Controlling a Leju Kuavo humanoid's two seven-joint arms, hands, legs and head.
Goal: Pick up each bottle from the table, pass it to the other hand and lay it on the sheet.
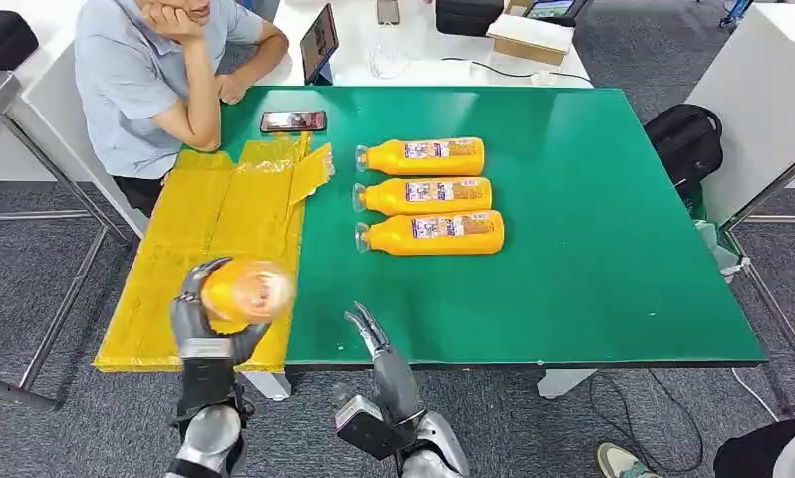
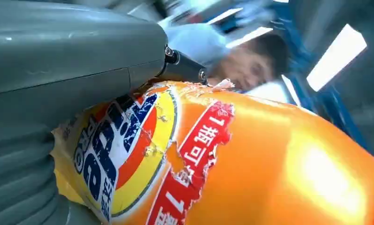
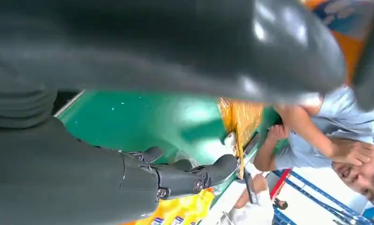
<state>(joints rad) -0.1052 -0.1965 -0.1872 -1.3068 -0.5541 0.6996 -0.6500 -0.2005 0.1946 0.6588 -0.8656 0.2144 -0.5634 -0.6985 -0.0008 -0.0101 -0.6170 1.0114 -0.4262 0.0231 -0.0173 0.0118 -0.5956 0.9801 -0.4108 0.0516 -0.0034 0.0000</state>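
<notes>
The left hand (image 1: 206,329) is gripping an orange bottle (image 1: 244,292) above the yellow sheet (image 1: 209,249), the right hand (image 1: 371,332) hovering open, and that smooth bottle risks rolling off toward the desk (image 1: 593,249) edge.

Four bottles (image 1: 423,156), one sheet (image 1: 214,229), one phone (image 1: 293,121).

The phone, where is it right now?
In the head view the phone lies flat on the green table at its far left, just beyond the yellow sheet, beside the seated person's elbow.
</notes>
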